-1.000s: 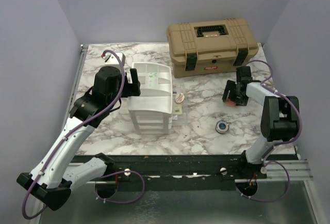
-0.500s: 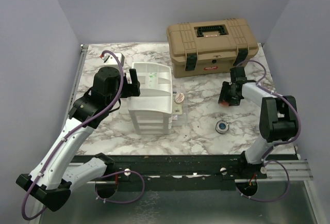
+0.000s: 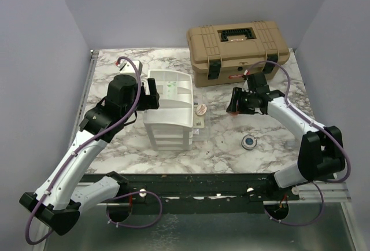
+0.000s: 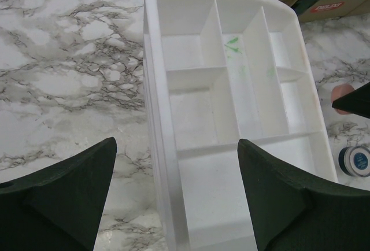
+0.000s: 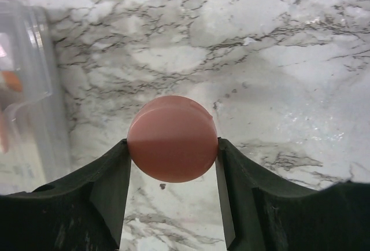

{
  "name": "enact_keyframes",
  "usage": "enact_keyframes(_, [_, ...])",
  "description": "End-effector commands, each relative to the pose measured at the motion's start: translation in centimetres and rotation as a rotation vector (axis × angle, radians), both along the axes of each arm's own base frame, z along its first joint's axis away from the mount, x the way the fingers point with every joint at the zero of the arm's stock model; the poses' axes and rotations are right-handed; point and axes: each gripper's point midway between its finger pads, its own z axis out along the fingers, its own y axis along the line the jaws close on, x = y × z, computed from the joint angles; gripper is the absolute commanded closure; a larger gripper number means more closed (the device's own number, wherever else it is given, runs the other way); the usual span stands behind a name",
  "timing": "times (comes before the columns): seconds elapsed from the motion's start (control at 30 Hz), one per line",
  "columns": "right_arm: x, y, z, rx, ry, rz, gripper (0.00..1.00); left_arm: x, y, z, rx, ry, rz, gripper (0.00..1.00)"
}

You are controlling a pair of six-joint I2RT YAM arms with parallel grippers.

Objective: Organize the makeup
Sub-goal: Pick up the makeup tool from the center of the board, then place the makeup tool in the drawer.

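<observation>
Marble-patterned desk (image 3: 231,150) between plain lilac walls (image 3: 173,8), with a tan toolbox (image 3: 237,45) shut at the far edge and a white drawer unit (image 3: 169,112) left of centre. On top of the drawers, an open tray (image 4: 151,60) split by white dividers, with faint green smudges in one of the long slots.

Above the near left part of that tray, the left gripper (image 3: 151,98), pointing more level than down. Dark fingers (image 4: 69,193) spread wide apart, one out over the marble to the left of the drawers, the other over the tray's near compartment, with nothing held between them.

Over the middle of the desk, between toolbox and drawers, the right gripper (image 3: 236,107) at the end of its outstretched arm. Clamped on a pink disc (image 5: 172,138), gripped at the rim on both sides, flat face toward the wrist camera. Seemingly off the marble, though hard to say for certain.

In a clear bin just right of the drawers, a second pink disc (image 3: 200,110), lying flat and near the right gripper. Closer to the arm bases and just beside the drawers' right side, a beige palette (image 3: 198,125), also flat. Further right and nearer still, a blue-centred compact (image 3: 248,141), alone on the marble and apart from the rest.
</observation>
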Motion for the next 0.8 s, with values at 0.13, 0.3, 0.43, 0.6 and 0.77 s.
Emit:
enact_keyframes(0.13, [-1.2,4.4,7.3,0.163,-0.104,0.108,0.52,-0.4,-0.6,-0.9,-0.021,0.037,-0.024,0.13])
enact_keyframes(0.3, [-2.1,7.8,10.6,0.218,-0.170,0.229,0.52,-0.3,-1.0,-1.2,-0.025,0.052,-0.033,0.13])
enact_keyframes(0.43, [-2.7,10.0,10.6,0.172,-0.153,0.287,0.52,-0.3,-1.2,-1.5,-0.021,0.063,-0.044,0.13])
enact_keyframes(0.6, [-3.9,12.8,9.2,0.080,-0.111,0.395,0.52,-0.2,-1.3,-1.8,-0.019,0.073,-0.044,0.13])
enact_keyframes(0.77, [-4.5,13.8,6.7,-0.052,-0.055,0.436,0.52,-0.1,-1.1,-1.9,-0.006,0.072,-0.041,0.13])
